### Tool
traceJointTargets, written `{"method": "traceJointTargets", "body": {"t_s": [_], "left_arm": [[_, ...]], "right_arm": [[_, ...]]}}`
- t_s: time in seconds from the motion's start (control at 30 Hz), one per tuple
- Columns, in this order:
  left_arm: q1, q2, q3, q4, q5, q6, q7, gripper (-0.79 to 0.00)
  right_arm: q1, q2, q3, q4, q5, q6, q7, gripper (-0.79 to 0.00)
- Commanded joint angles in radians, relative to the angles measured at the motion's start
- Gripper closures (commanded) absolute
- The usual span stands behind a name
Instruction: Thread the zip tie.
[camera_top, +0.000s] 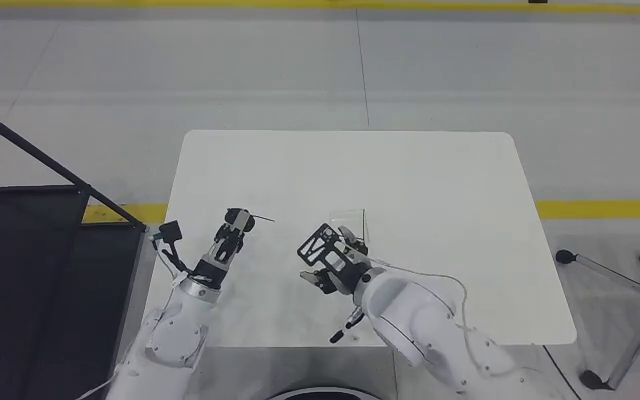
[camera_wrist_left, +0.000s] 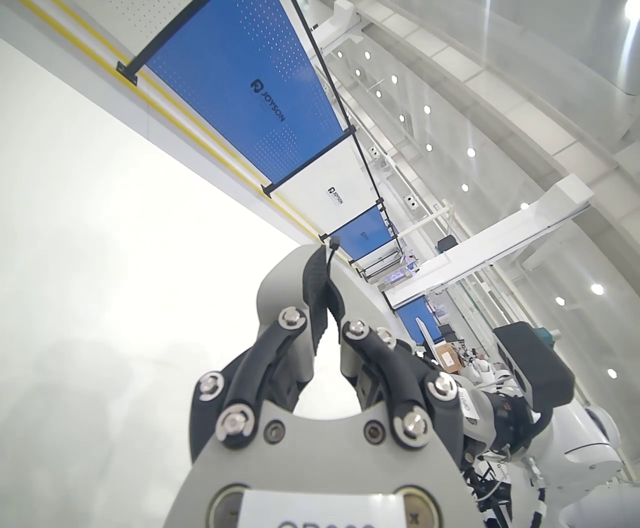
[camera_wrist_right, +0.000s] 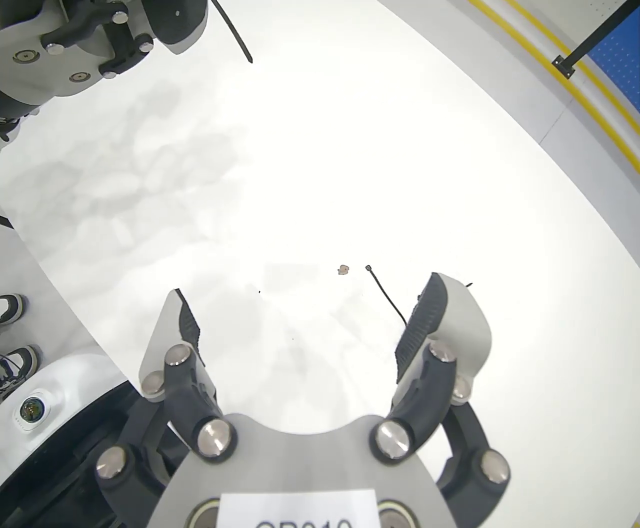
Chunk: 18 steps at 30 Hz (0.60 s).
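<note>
Left gripper (camera_top: 240, 222), lower left of the top view, is clamped on the zip tie (camera_top: 260, 216); right gripper (camera_top: 318, 258) gapes nearby. Best pinch the free tail near its tip, then steer squarely into the head.

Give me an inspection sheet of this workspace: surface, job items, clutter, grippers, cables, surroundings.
Surface: white table, rounded corners.
Job's things: held zip tie, black, pinched in the left gripper, head poking past the tips; loose zip tie lying flat on the table close to the right gripper.
Clutter: small brown speck beside the loose zip tie's head.
Grippers: left gripper shut on the held zip tie; right gripper open above the table.
Cables: black cable at the left wrist.
Surroundings: grey floor, yellow line, dark panel beside the table.
</note>
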<state>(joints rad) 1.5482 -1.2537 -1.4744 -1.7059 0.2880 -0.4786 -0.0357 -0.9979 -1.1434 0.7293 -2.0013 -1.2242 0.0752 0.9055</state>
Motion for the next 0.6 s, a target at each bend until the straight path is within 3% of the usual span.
{"method": "traceJointTargets", "body": {"t_s": [0.0, 0.17, 0.33, 0.5, 0.57], "left_arm": [[0.000, 0.000, 0.000, 0.000, 0.000, 0.000, 0.000, 0.000], [0.000, 0.000, 0.000, -0.002, 0.001, 0.006, 0.001, 0.000], [0.004, 0.000, -0.008, -0.012, 0.000, 0.019, 0.005, 0.000], [0.020, 0.000, -0.014, -0.025, -0.003, 0.012, 0.002, 0.000], [0.021, 0.000, -0.013, -0.026, 0.000, 0.010, 0.000, 0.000]], "right_arm": [[0.000, 0.000, 0.000, 0.000, 0.000, 0.000, 0.000, -0.785], [0.002, -0.010, -0.029, 0.032, -0.091, 0.014, 0.018, -0.785], [0.087, -0.057, -0.108, 0.108, -0.145, 0.060, 0.108, -0.785], [0.184, -0.112, -0.145, 0.220, -0.118, 0.111, 0.171, -0.542], [0.212, -0.131, -0.158, 0.258, -0.117, 0.133, 0.198, -0.486]]}}
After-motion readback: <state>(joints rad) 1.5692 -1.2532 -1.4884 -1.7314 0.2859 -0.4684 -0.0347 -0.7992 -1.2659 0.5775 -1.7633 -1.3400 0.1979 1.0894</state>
